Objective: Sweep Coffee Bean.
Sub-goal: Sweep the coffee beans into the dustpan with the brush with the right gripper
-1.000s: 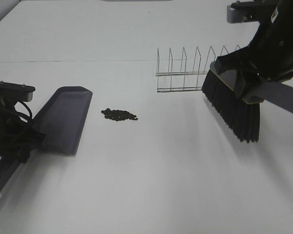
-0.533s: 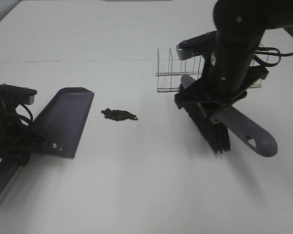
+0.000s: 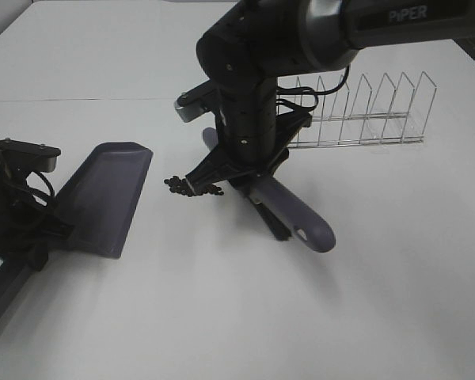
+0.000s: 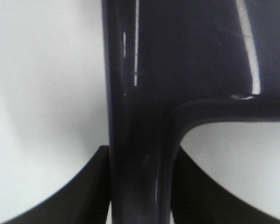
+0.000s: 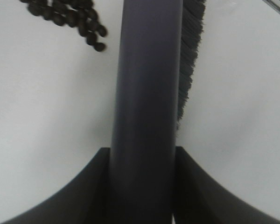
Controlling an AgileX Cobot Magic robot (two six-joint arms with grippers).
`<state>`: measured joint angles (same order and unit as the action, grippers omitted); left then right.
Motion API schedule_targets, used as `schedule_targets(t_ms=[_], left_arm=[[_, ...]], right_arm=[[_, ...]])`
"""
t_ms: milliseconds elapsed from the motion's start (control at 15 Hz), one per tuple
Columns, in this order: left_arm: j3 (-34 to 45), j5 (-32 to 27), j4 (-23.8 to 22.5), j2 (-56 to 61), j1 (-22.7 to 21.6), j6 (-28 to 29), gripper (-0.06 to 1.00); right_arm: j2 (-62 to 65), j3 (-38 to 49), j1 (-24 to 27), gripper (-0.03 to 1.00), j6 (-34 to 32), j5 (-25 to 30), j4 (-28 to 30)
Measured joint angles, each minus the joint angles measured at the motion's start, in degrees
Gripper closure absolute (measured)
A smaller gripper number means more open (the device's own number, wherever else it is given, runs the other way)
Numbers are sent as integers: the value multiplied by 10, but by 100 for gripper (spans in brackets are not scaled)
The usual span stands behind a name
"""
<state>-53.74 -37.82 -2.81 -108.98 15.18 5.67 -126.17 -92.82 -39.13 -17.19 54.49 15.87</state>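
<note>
Coffee beans [image 3: 188,187] lie in one dark cluster on the white table [image 3: 222,317], well apart from the open lip of the dustpan [image 3: 104,196] and exactly where they lay a second ago. What has changed is my right arm. A second ago it held the brush [image 3: 291,218] high at the right edge, half a second ago it stood in front of the wire rack [image 3: 364,119], and now it has swung across to the middle, so the rack shows all but its left part behind it. The brush head is down at the right end of the cluster, with the arm covering the last few beans, and its handle slants toward the near right. My right pincer [image 5: 142,186] is clamped on that handle. From the wrist I see the nearest beans just beside it and the black bristles [image 5: 189,60] along its other side.

My left pincer [image 4: 141,186] pinches the dustpan's handle as before. The pan has barely shifted and sits tilted, its lip toward the beans.
</note>
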Motion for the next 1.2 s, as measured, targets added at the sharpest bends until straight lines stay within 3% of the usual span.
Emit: schedule_targets(t_ms=[533, 933, 1200], left_arm=[[0, -3, 16, 0, 0, -13, 61], [0, -5, 20, 0, 0, -13, 61], [0, -5, 25, 0, 0, -13, 61]], right_arm=[[-88, -133, 0, 68, 135, 4, -218], [-95, -141, 0, 68, 205, -34, -378], [-100, -148, 0, 68, 242, -49, -430]])
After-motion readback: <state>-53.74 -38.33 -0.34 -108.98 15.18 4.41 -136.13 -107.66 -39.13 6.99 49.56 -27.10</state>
